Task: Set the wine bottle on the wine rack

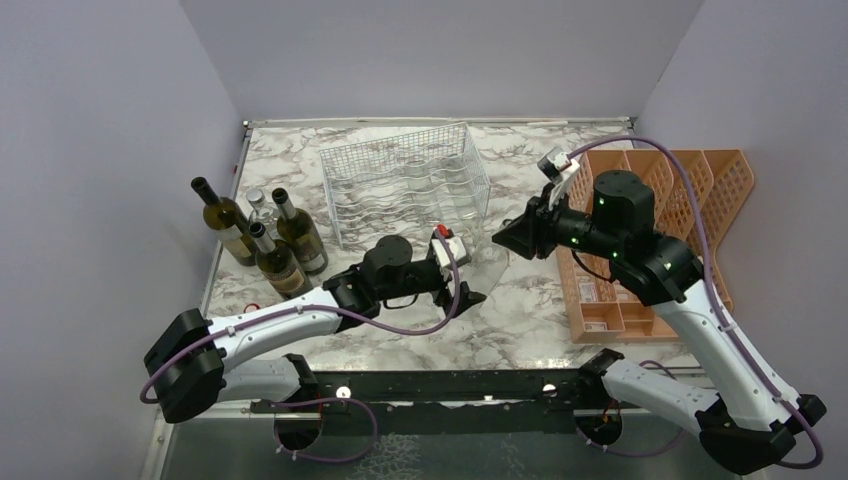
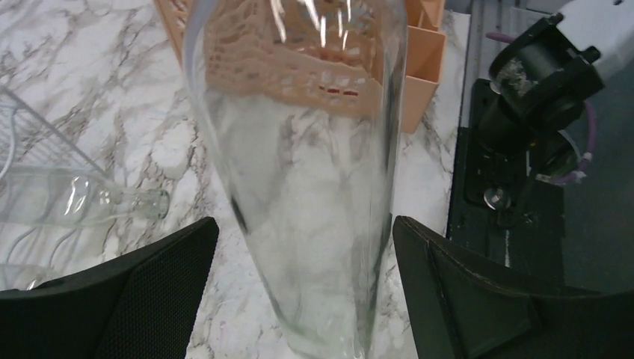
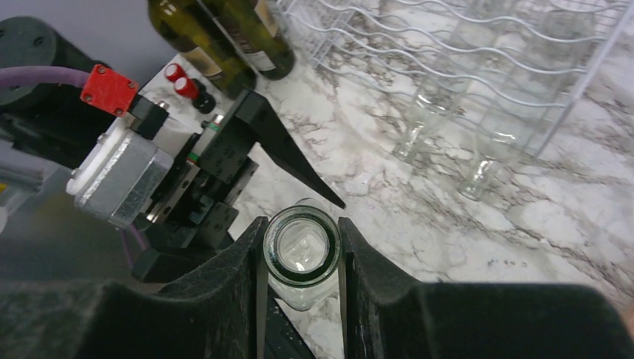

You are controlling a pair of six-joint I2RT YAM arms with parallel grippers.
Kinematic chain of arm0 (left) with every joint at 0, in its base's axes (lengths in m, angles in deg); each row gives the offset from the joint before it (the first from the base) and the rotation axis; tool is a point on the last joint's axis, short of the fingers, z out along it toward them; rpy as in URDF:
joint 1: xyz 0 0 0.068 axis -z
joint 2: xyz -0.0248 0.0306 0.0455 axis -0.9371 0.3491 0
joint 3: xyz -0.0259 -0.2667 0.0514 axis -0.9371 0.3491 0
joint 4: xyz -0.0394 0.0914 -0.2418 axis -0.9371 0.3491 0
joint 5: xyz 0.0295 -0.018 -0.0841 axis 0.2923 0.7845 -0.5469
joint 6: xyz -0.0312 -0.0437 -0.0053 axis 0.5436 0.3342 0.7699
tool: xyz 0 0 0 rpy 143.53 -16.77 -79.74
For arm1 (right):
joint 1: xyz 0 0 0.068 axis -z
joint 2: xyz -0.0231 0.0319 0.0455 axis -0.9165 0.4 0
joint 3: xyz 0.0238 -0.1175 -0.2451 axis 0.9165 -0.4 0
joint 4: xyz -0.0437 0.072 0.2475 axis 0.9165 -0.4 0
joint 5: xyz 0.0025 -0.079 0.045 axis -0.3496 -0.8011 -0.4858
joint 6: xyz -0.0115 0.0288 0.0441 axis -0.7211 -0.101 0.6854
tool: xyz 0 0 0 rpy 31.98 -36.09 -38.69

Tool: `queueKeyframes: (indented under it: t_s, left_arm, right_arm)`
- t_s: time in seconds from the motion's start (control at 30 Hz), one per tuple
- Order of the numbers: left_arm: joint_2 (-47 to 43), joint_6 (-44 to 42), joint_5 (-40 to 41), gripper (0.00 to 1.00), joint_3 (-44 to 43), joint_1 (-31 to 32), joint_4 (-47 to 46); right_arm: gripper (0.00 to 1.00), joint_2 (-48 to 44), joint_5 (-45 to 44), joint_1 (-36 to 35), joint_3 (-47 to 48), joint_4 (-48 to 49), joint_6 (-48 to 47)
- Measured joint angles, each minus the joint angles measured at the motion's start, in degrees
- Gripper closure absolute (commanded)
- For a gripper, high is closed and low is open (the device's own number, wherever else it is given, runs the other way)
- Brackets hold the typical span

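Observation:
A clear glass wine bottle (image 1: 487, 264) hangs between my two grippers above the marble table, in front of the white wire wine rack (image 1: 405, 185). My right gripper (image 3: 301, 258) is shut on the bottle's neck, with the open mouth (image 3: 301, 250) showing between its fingers. My left gripper (image 2: 303, 299) is open around the bottle's wide body (image 2: 299, 187), with a gap at its left finger (image 2: 112, 299). The rack also shows in the right wrist view (image 3: 448, 60), with two clear bottles (image 3: 430, 120) lying in its cradles.
Several bottles, three dark green (image 1: 285, 245) and one clear, stand at the table's left edge. The orange perforated divider tray (image 1: 655, 220) lies at the right, under my right arm. The rack's front edge (image 2: 30, 142) is just behind my left gripper.

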State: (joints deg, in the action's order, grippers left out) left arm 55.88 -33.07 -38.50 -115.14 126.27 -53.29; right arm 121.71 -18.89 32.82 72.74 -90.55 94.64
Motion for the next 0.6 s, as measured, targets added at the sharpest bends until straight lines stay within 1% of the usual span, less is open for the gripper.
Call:
queueKeyframes:
  t_s: [0.1,0.17,0.23,0.3,0.43,0.47,0.6]
  left_arm:
    - [0.9,0.2,-5.4,0.21,-1.7,0.0,0.9]
    - [1.2,0.4,-8.6,0.33,-2.5,0.0,1.0]
    - [1.2,0.8,-10.9,0.40,-2.7,0.0,1.0]
    - [1.1,1.1,-12.2,0.40,-2.7,0.0,1.0]
    - [-0.2,0.7,-12.3,0.24,-2.7,-0.1,1.4]
    - [-0.9,0.2,-12.3,0.22,-2.7,-0.1,1.8]
    - [-3.0,-0.9,-12.3,0.22,-2.7,-0.1,2.4]
  right_arm:
    - [0.99,0.5,5.2,0.0,0.2,0.1,-0.5]
    - [0.99,0.4,7.9,0.0,0.2,0.3,-0.7]
    - [0.99,0.1,9.8,0.0,0.2,0.9,-1.0]
    - [0.99,-0.4,11.2,0.0,0.2,1.0,-1.2]
    - [0.99,-1.7,12.5,0.2,0.2,1.6,-1.5]
    - [0.99,-1.9,12.8,0.2,0.2,1.8,-1.3]
    - [0.99,-3.3,13.3,0.2,0.2,2.8,-0.2]
